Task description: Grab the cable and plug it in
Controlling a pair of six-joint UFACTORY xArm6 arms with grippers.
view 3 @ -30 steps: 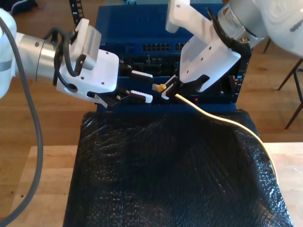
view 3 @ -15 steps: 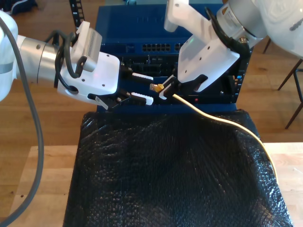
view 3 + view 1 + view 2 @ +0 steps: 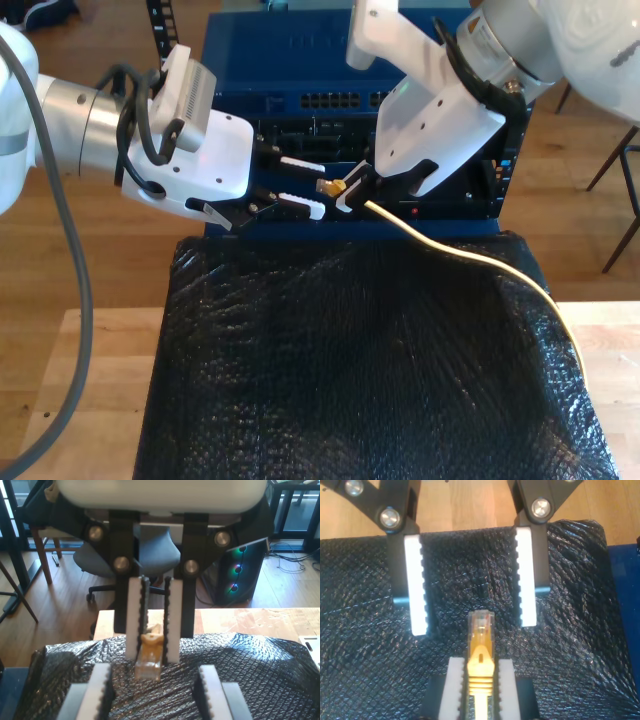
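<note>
Now my second gripper (image 3: 345, 191), clamped on the cable (image 3: 470, 258) just behind its plug (image 3: 327, 186), has edged toward the exterior view's left, nearer my partly open first gripper (image 3: 305, 184), so a handover looks close.

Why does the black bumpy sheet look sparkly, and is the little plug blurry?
In the exterior view, light glints off the black sheet. In the second wrist view the plug looks sharp in my second tool; in the first wrist view it looks soft.
</note>
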